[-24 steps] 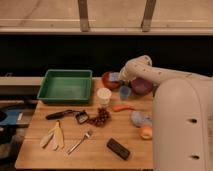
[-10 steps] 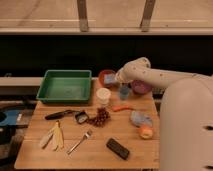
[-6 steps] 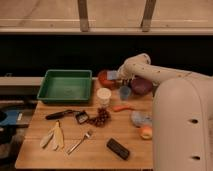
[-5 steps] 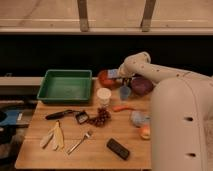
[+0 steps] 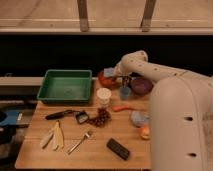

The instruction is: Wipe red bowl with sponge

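Observation:
The red bowl [image 5: 105, 80] stands at the back of the wooden table, right of the green tray. A pale blue sponge [image 5: 109, 72] is held in my gripper over the bowl. My gripper [image 5: 123, 79] hangs at the end of the white arm, just over the bowl's right edge.
A blue cup [image 5: 124, 92] and a purple bowl [image 5: 142, 85] stand right beside the gripper. A white cup [image 5: 103, 95], a carrot [image 5: 121, 107], a green tray [image 5: 65, 86], a knife [image 5: 59, 114], a fork [image 5: 80, 141], a banana peel [image 5: 52, 136] and a black block [image 5: 118, 148] lie on the table [image 5: 35, 150].
The arm has swayed slightly left and right over the red bowl's right edge. The red bowl has shifted slightly left; the other objects on the table have not moved.

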Tool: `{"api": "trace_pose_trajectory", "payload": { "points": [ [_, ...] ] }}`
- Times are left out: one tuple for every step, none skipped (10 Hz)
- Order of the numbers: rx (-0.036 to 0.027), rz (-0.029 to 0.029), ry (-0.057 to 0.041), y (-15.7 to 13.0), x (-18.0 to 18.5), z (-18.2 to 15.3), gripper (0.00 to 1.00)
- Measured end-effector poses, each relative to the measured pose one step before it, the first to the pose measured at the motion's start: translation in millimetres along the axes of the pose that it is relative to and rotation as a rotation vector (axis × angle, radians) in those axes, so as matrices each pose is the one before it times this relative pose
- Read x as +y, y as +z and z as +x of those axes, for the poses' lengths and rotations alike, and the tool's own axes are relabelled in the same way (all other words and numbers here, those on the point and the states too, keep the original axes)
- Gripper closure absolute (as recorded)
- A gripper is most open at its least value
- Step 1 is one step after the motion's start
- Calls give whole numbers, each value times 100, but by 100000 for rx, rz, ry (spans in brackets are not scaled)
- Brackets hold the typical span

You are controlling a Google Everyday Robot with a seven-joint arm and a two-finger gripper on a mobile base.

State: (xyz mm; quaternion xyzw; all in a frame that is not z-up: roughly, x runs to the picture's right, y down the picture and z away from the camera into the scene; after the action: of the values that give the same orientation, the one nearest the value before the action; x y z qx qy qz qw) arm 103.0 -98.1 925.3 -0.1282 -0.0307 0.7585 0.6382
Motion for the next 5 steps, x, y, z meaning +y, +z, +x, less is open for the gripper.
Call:
{"api": "trace_pose_trajectory", "payload": {
  "points": [
    [291, -751, -866, -493, 237, 743, 100],
    [415, -675, -133, -825, -201, 988, 100],
    [92, 246, 246, -454, -623, 363, 100],
    [-106, 536, 549, -401, -795, 194, 100],
    [-104, 550, 436, -250, -460, 130, 100]
  ]
}}
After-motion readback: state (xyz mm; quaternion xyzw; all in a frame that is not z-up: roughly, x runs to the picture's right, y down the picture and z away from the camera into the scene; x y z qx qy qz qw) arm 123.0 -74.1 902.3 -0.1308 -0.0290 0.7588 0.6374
